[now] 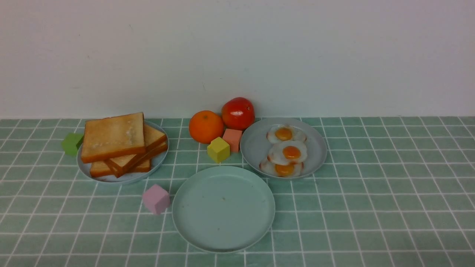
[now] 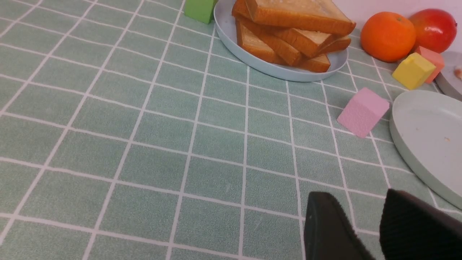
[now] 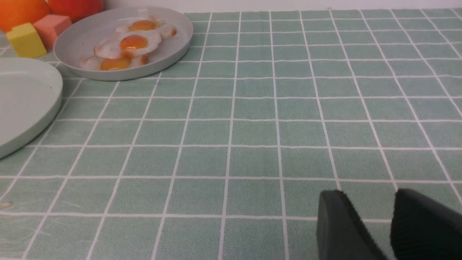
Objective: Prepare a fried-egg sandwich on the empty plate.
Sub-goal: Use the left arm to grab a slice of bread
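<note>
A topple of the leaning toast [image 1: 113, 135] is risked if the top slice is dragged; the overlapping eggs [image 1: 287, 152] may be lifted together. The plate [image 1: 222, 237], at 6 o'clock, is bare. The toast plate [image 1: 126, 179] is seen at 10 and the egg plate [image 1: 256, 148] at 1. The left gripper [image 2: 359, 206] and right gripper [image 3: 370, 202] are parted, with nothing grasped.

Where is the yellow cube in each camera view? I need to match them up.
Front view: yellow cube centre, just behind the mint plate, in front of the orange.
Left wrist view: yellow cube between the orange and the mint plate.
Right wrist view: yellow cube beside the egg plate, beyond the mint plate.
Shared landmark: the salmon cube right beside it.
</note>
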`<state>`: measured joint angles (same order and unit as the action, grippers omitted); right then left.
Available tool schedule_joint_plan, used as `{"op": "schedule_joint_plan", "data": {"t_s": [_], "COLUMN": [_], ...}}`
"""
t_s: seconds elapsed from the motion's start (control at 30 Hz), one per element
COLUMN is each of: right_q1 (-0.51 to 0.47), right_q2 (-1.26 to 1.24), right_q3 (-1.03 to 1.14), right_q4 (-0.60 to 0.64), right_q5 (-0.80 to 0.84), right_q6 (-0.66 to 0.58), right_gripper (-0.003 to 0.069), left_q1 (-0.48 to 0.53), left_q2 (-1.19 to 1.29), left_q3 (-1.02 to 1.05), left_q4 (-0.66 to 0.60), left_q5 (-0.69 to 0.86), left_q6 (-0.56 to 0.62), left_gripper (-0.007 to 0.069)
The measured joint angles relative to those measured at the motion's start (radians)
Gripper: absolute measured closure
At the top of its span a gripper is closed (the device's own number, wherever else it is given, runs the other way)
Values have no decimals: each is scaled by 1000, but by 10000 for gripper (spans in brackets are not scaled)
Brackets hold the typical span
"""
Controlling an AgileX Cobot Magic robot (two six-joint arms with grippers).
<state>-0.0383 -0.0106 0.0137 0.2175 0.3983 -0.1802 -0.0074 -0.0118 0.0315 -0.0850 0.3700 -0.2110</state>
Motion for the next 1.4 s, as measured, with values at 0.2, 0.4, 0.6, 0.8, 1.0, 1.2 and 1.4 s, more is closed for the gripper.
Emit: {"op": "schedule_joint_plan", "data": {"t_s": [0.2,0.4,0.6,0.8,1.0,1.2,1.4], "right_q1": [0,0,0,0,0,0,0], "right_q2": [0,0,0,0,0,0,61], "right_q3": [0,0,0,2,12,12,-142], "right_q4": [0,0,0,2,271,557,623], "right_q5": [0,0,0,-21,-128,-275,29], "right_q6": [0,0,0,1,128,199,138], "right_gripper": [418,418,418,418,418,418,456], "left_q1": [0,0,-16,-76,-107,-109,-148], "left_q2": [0,0,12,238,601,921,1195], "left_q3": [0,0,-33,-256,-585,-804,-975], "left_q4": [-40,-314,-379,-355,-326,-343,-320], "left_q5": [-67,-265,-300,-83,295,392,393], "left_q6": [-28,-213,-227,-33,288,376,458], "left_gripper": [386,386,428,617,638,638,638]}}
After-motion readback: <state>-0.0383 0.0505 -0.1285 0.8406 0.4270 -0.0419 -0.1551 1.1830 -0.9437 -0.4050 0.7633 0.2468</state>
